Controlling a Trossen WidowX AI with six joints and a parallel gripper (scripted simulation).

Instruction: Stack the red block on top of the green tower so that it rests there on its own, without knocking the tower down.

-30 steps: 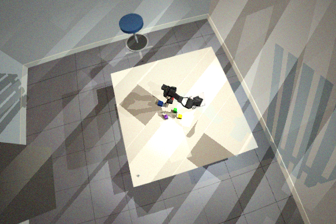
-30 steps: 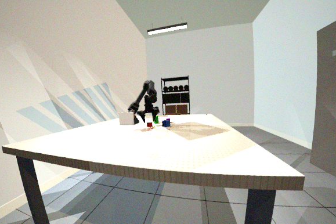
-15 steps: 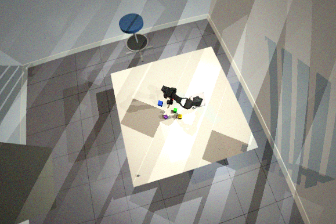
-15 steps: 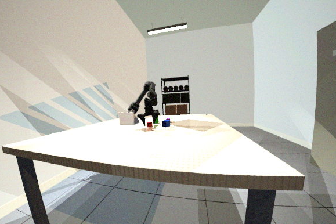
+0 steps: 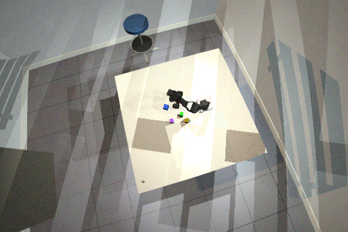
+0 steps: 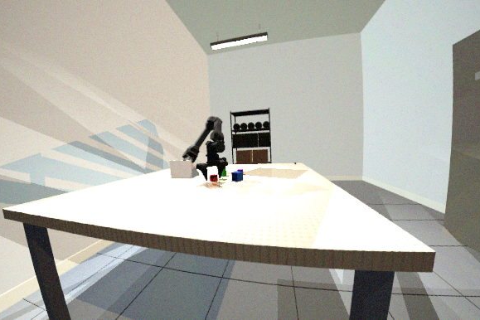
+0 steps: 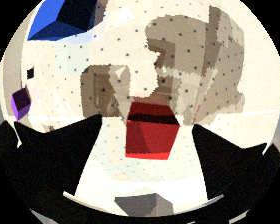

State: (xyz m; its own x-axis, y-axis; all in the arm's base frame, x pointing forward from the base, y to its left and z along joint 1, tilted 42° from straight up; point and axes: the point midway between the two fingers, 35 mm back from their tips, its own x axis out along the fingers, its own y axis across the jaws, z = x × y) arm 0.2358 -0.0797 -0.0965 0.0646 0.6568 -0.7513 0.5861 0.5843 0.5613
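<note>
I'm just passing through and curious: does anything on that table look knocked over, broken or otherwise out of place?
Nothing stands out. The red block sits flat on the table between the open gripper fingers, not yet gripped. The blue block and purple block sit apart, and the green tower looks undisturbed.

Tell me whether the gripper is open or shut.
Open. In the wrist view the gripper has its fingers spread wide on either side of the red block, not touching it.
</note>
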